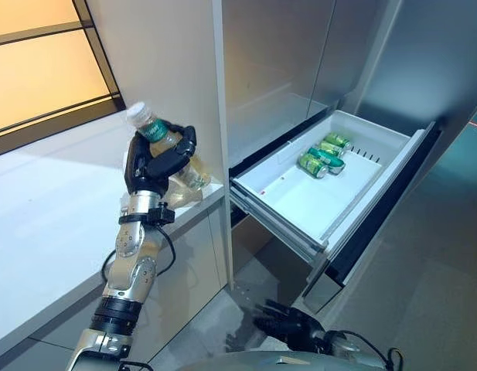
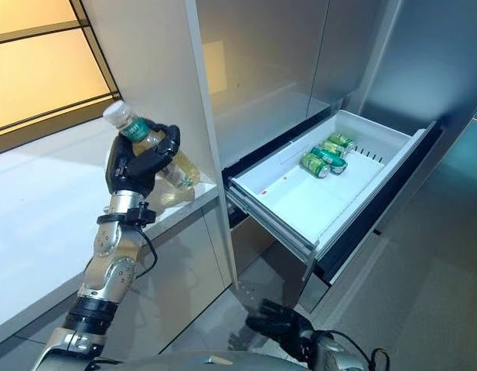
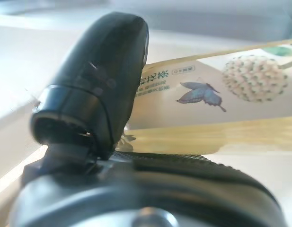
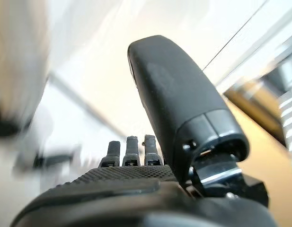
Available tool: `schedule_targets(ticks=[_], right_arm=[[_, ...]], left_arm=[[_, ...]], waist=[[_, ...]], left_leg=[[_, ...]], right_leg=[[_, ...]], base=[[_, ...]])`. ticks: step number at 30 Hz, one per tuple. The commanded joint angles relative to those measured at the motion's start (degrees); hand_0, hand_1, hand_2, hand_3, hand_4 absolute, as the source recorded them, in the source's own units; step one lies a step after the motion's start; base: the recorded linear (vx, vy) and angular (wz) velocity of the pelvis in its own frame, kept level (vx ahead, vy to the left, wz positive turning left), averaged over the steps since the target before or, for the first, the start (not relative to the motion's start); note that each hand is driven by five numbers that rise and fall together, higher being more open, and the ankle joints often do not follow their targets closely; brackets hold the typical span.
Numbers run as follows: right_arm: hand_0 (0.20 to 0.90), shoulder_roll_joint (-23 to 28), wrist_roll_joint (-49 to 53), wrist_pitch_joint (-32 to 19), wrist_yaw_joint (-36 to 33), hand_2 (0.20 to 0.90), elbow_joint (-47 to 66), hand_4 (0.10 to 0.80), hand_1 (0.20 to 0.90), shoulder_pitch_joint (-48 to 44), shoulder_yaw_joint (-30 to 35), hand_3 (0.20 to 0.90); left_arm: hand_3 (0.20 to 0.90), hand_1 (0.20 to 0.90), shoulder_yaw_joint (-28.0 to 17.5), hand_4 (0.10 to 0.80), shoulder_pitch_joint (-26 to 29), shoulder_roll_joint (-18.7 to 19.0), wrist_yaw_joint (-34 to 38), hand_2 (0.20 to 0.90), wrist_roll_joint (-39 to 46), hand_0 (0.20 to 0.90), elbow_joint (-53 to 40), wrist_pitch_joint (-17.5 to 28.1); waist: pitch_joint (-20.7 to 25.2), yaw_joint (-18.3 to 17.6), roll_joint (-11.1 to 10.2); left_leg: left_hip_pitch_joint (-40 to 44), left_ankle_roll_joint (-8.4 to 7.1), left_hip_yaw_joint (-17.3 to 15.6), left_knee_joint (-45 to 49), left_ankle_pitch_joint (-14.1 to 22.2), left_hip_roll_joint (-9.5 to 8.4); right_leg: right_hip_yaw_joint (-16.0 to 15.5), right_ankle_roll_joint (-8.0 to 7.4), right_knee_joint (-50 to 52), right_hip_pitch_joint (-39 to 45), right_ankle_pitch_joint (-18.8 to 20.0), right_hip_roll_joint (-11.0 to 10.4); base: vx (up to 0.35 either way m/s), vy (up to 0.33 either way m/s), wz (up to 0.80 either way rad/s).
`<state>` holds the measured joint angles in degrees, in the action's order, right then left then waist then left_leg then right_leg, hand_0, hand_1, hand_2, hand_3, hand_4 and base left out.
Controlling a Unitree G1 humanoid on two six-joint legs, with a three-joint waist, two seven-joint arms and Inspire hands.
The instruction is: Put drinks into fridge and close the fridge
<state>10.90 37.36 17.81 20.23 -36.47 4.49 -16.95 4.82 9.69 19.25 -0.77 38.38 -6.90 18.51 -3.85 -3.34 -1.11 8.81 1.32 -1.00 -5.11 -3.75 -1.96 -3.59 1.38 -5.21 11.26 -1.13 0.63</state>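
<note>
My left hand (image 1: 155,166) is shut on a clear bottle (image 1: 170,151) of yellowish tea with a white cap and green label, held tilted above the white counter's edge (image 1: 193,207), left of the fridge. The bottle's label also shows in the left wrist view (image 3: 216,94) past my thumb (image 3: 101,80). The fridge drawer (image 1: 296,202) is pulled open, white inside, with green cans (image 1: 325,156) lying at its back. My right hand (image 1: 288,323) hangs low near the floor with relaxed, straight fingers (image 4: 131,151), empty.
A tall grey panel (image 1: 168,69) stands between the counter and the fridge opening. The dark drawer front (image 1: 393,193) juts out to the right. Grey floor (image 1: 424,309) lies below and right of the drawer.
</note>
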Motion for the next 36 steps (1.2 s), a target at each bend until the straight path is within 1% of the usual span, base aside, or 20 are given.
schedule_targets(ticks=[1,3,5,7,8,10,13,14,17,21,25,30,36], right_arm=[[0.9,-1.6,6.0,2.2,5.5,0.9,9.3,0.8,0.9,-1.9,-1.1,0.9],[0.9,0.4,5.8,2.0,6.7,0.9,18.5,0.8,0.9,-2.9,-1.7,0.9],[0.9,2.3,4.8,1.5,7.9,0.9,23.9,0.8,0.9,-3.8,-1.4,0.9],[0.9,6.9,5.2,-0.4,7.6,0.9,35.1,0.8,0.9,-6.0,0.3,0.9],[0.9,7.5,5.6,-0.2,7.2,0.9,36.6,0.8,0.9,-6.3,0.6,0.9],[0.9,11.6,6.7,-1.5,6.6,0.9,44.6,0.8,0.9,-9.3,3.3,0.9],[0.9,14.5,6.1,-3.1,6.9,0.9,49.0,0.8,0.9,-12.5,5.4,0.9],[0.9,16.1,5.8,-3.3,7.0,0.9,51.0,0.8,0.9,-14.2,6.4,0.9],[0.9,18.5,5.0,-3.2,8.0,0.9,53.5,0.8,0.9,-16.1,7.4,0.9],[0.9,20.8,6.0,-1.3,9.3,0.9,55.6,0.8,0.9,-17.6,8.0,0.9],[0.9,22.2,7.2,0.8,10.1,0.9,56.9,0.8,0.9,-18.5,7.7,0.9],[0.9,24.7,9.3,3.5,12.0,0.9,57.9,0.8,0.9,-20.5,6.5,0.9],[0.9,26.7,9.9,7.5,15.0,0.9,59.4,0.8,0.9,-22.1,4.4,0.9]], left_arm=[[0.2,0.3,0.8,0.1,12.0,2.6,-6.7,0.3,3.4,0.3,-7.5,7.0],[0.2,0.3,2.8,0.1,11.4,2.9,-10.6,0.3,7.3,0.3,-9.4,5.6],[0.2,0.3,3.6,0.1,11.0,3.1,-12.9,0.3,10.1,0.3,-10.4,4.4],[0.2,0.3,4.9,0.1,9.4,3.4,-18.1,0.3,14.7,0.3,-11.9,2.0],[0.2,0.3,5.1,0.1,9.2,3.5,-18.7,0.3,15.0,0.3,-12.1,1.8],[0.2,0.3,6.1,0.1,8.1,4.1,-22.0,0.3,17.5,0.3,-12.9,-0.5],[0.2,0.3,6.4,0.1,7.8,4.9,-23.6,0.3,18.3,0.3,-12.9,-2.3],[0.2,0.3,6.5,0.1,7.8,5.4,-24.0,0.3,18.0,0.3,-12.8,-3.6],[0.2,0.3,6.6,0.1,7.5,6.1,-24.5,0.3,17.6,0.3,-12.6,-5.4],[0.2,0.3,7.5,0.1,7.3,6.7,-24.4,0.3,16.0,0.3,-11.8,-6.8],[0.2,0.3,8.9,0.1,7.8,7.1,-23.4,0.3,14.3,0.3,-10.7,-7.8],[0.2,0.3,11.3,0.1,9.3,8.7,-20.3,0.3,10.6,0.3,-8.2,-6.8],[0.2,0.3,12.7,0.1,10.8,10.2,-15.6,0.3,5.8,0.3,-5.9,-2.9]], waist=[[2.2,0.5,-0.3],[2.0,0.5,-0.6],[1.8,0.5,-0.8],[1.4,0.3,-1.0],[1.4,0.3,-1.0],[1.1,-0.1,-1.1],[1.1,-0.5,-1.1],[1.2,-0.7,-1.1],[1.2,-0.9,-1.1],[1.4,-1.2,-1.2],[1.4,-1.5,-1.2],[1.7,-2.1,-1.3],[2.0,-2.4,-1.4]], left_leg=[[1.3,0.76,1.1,0.1,6.2,-1.13],[1.1,0.7,1.2,0.1,6.0,-1.13],[1.0,0.72,1.2,0.1,5.9,-1.15],[0.8,0.75,0.9,0.1,5.7,-1.18],[0.8,0.76,0.9,0.1,5.7,-1.18],[0.8,0.8,0.4,0.1,5.7,-1.18],[0.8,0.89,-0.1,0.1,5.8,-1.18],[0.9,0.96,-0.4,0.1,5.9,-1.19],[0.7,1.1,-0.9,0.1,5.5,-1.19],[1.0,1.25,-1.4,0.1,6.1,-1.11],[1.1,1.32,-1.8,0.1,6.1,-1.08],[1.0,1.29,-2.3,0.1,6.1,-1.03],[0.6,1.19,-2.6,0.1,5.8,-0.98]], right_leg=[[-0.7,-2.96,2.0,-2.1,0.4,-0.1],[-0.7,-3.14,1.9,-2.3,0.7,-0.1],[-0.6,-3.23,1.9,-2.4,0.8,-0.1],[-0.2,-3.38,2.0,-2.7,1.1,-0.1],[-0.2,-3.41,2.0,-2.7,1.1,-0.1],[0.3,-3.6,2.2,-3.1,1.3,-0.1],[0.8,-3.7,2.3,-3.3,1.3,-0.2],[1.1,-3.73,2.3,-3.4,1.4,-0.2],[1.4,-3.66,2.3,-3.8,1.9,-0.2],[1.7,-3.73,2.2,-3.5,1.8,-0.2],[1.9,-3.77,2.0,-3.4,1.9,-0.2],[2.3,-3.89,2.0,-3.7,2.2,-0.3],[2.7,-4.05,2.1,-4.2,2.3,-0.2]], base=[[0.0,0.0,0.0],[-0.035,-0.018,0.02],[-0.032,-0.005,0.0],[-0.045,0.003,-0.03],[-0.043,0.009,-0.04],[-0.046,0.014,-0.06],[-0.038,0.019,-0.13],[-0.027,0.021,-0.16],[-0.047,0.011,-0.11],[-0.001,0.007,-0.08],[-0.01,-0.001,-0.03],[-0.013,0.003,0.0],[-0.024,0.001,-0.03]])
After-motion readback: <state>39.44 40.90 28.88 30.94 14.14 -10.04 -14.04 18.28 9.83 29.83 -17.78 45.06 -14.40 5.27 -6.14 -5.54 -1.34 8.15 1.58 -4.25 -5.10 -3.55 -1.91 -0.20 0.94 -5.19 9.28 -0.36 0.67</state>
